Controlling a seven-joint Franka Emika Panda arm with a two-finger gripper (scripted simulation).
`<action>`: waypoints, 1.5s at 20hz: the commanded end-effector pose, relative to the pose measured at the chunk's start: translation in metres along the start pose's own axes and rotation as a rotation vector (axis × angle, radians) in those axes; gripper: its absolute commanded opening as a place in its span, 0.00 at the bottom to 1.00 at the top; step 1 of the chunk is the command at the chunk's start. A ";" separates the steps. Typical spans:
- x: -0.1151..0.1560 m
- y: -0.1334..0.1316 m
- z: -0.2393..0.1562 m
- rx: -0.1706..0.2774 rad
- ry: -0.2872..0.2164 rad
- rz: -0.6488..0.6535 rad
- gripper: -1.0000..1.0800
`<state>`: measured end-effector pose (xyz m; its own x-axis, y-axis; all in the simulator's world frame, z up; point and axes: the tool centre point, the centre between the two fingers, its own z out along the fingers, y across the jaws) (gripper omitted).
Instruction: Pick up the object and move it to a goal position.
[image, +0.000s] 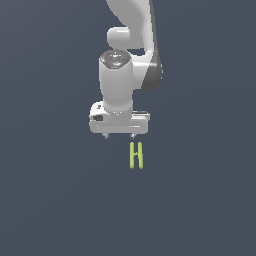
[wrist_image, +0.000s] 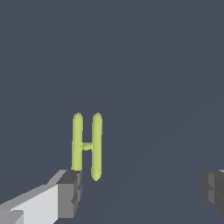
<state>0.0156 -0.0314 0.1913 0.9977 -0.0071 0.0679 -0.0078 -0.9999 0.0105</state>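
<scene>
The object is a small yellow-green H-shaped piece (image: 136, 155) lying on the dark grey surface, two thin bars joined by a short crossbar. My white gripper (image: 119, 136) points down and hangs just above and behind it, offset toward the exterior view's left. Its jaws stand wide apart and hold nothing. In the wrist view the object (wrist_image: 87, 146) lies beyond one grey fingertip (wrist_image: 70, 192), which covers the end of one bar. The other fingertip (wrist_image: 213, 189) is far off to the other side. The gripper's middle (wrist_image: 141, 190) is beside the object, not over it.
A plain dark grey surface (image: 50, 200) fills both views. The white arm (image: 130, 45) rises out of the exterior view's top. No goal marker shows.
</scene>
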 end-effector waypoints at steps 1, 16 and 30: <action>0.000 0.000 0.000 0.000 0.000 0.000 0.96; -0.011 0.012 0.015 -0.008 -0.038 -0.012 0.96; -0.019 -0.060 0.107 0.007 -0.063 0.005 0.96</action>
<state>0.0052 0.0205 0.0916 0.9999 -0.0091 0.0063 -0.0092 -0.9999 0.0044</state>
